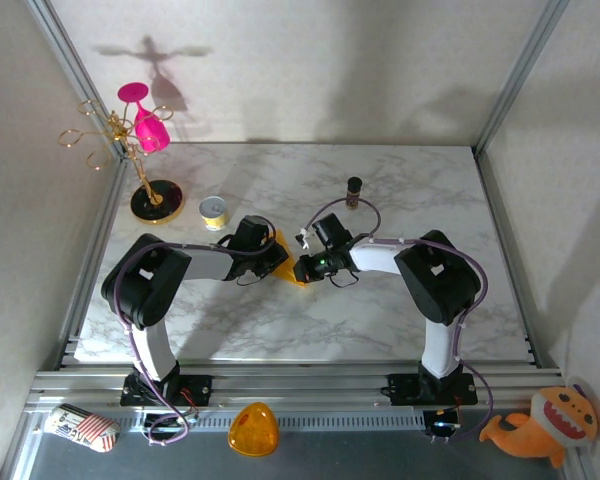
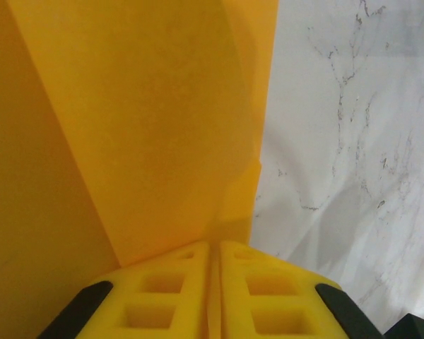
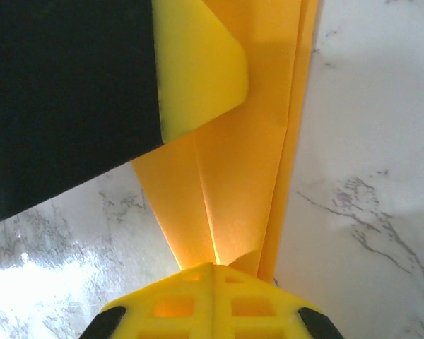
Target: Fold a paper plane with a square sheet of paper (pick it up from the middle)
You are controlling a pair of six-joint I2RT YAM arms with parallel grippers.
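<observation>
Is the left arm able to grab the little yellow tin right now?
Probably not yet: the left pincer is shut on the orange paper. The tin sits close by with nothing between.

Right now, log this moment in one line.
paper: creased, mid-fold | left jaws: shut on paper | right jaws: shut on paper

My left pincer (image 1: 282, 262) and right pincer (image 1: 303, 267) crowd each other at the paper sheet (image 1: 296, 276); marble tabletop (image 1: 280, 330) lies open nearward; yellow tin (image 1: 213, 211), cup stand (image 1: 156, 200), small bottle (image 1: 354, 191) stand behind.
</observation>
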